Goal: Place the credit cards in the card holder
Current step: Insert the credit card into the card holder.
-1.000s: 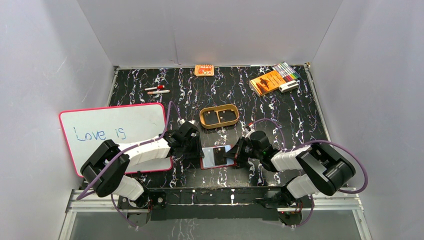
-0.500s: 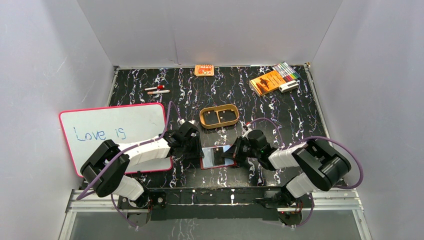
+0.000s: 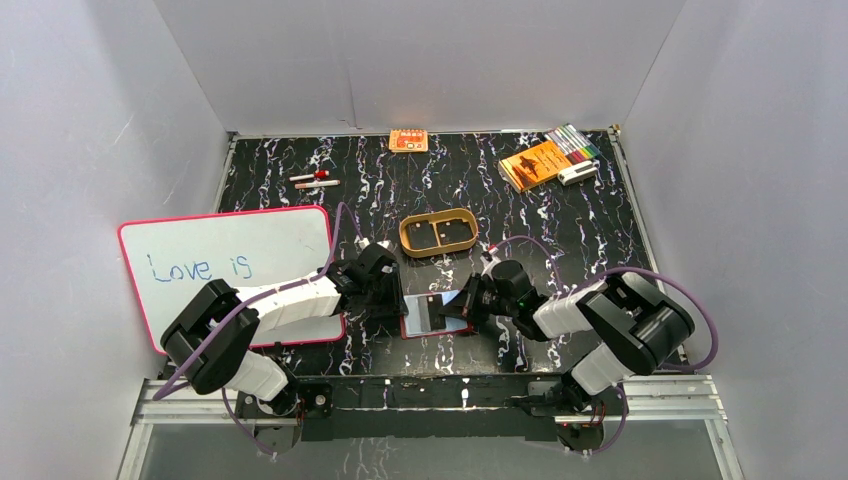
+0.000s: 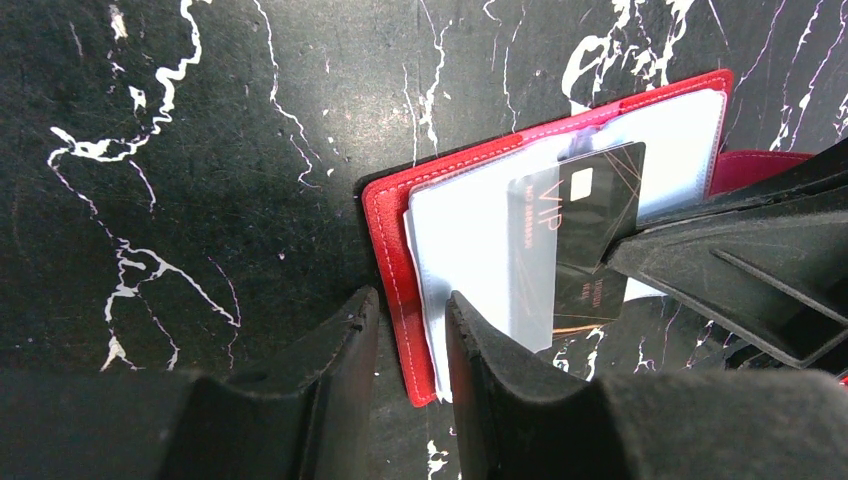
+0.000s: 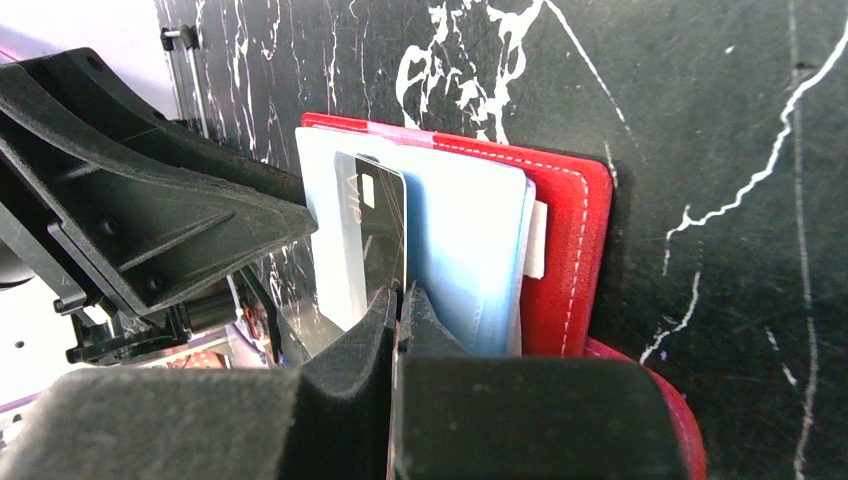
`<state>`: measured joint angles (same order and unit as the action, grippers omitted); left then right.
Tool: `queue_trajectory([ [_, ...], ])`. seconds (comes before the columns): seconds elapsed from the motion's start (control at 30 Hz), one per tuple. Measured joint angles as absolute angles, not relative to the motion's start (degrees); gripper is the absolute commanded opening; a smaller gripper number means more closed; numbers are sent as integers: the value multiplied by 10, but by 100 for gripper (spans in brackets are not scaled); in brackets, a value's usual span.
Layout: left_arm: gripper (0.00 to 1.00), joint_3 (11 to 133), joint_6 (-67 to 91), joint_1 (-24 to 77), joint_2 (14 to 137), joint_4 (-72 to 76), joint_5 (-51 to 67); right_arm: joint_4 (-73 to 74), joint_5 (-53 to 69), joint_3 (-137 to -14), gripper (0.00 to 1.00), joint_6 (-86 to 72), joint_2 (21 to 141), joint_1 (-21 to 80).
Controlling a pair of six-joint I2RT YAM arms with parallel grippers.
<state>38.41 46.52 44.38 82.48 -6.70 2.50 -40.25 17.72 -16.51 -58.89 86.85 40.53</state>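
Card holder [image 3: 428, 318] lies open at bottom centre of the top view, and we see both arms meeting over it. Left gripper [image 4: 410, 300] comes in from the bottom edge of its wrist view, fingers closed in on the holder's red left edge, which sits between them. Right gripper [image 5: 400, 300] is pinched tight on the dark card [image 5: 380, 225]. One strip of that card sits under a clear sleeve [image 4: 470, 240]; the rest sticks out toward the right fingers.
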Motion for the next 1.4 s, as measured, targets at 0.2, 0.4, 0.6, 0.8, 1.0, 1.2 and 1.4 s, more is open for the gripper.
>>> queue_trajectory([
  [0.2, 29, 384, 465, 444, 825, -67, 25, -412, 177, -174, 0, -595, 881, 416],
  [0.4, 29, 384, 465, 444, 825, -67, 25, -407, 178, -184, 28, -593, 882, 424],
  [0.6, 29, 384, 465, 444, 825, -67, 25, -384, 178, -194, 45, -580, 870, 433],
  [0.8, 28, 383, 465, 444, 825, -65, 26, -343, 172, -213, 47, -563, 858, 442],
  [1.0, 28, 383, 465, 444, 825, -64, 27, -295, 164, -246, 48, -541, 860, 458],
  [1.2, 28, 382, 465, 444, 824, -62, 30, -276, 164, -272, 48, -525, 878, 471],
  [1.4, 28, 378, 463, 443, 818, -62, 28, -264, 164, -288, 49, -520, 889, 477],
])
